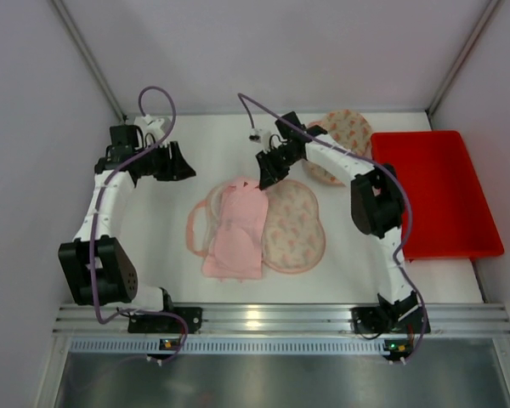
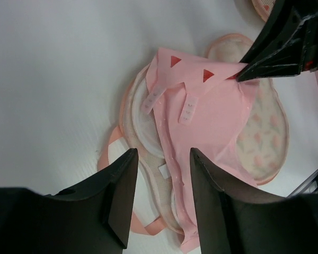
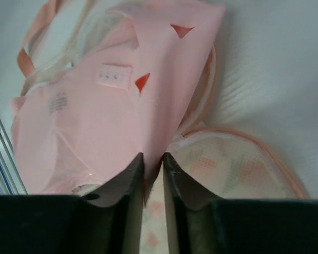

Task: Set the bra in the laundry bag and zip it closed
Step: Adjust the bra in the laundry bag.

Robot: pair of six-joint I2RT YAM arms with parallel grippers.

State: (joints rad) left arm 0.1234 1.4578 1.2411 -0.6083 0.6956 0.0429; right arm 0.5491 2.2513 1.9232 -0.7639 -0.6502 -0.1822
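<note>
The right tool is pinching narrowly on just a thin edge of the pink bra, which is lying partly over the floral laundry bag on the counter, so the fabric is likely slipping free on any lift, while the left tool is hovering half-open and empty.

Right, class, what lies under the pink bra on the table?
An open flowered laundry bag. Its right half shows beside the bra. The left half is mostly covered, with only its rim peeking out. What else, if anything, lies beneath the bra cannot be seen.
</note>
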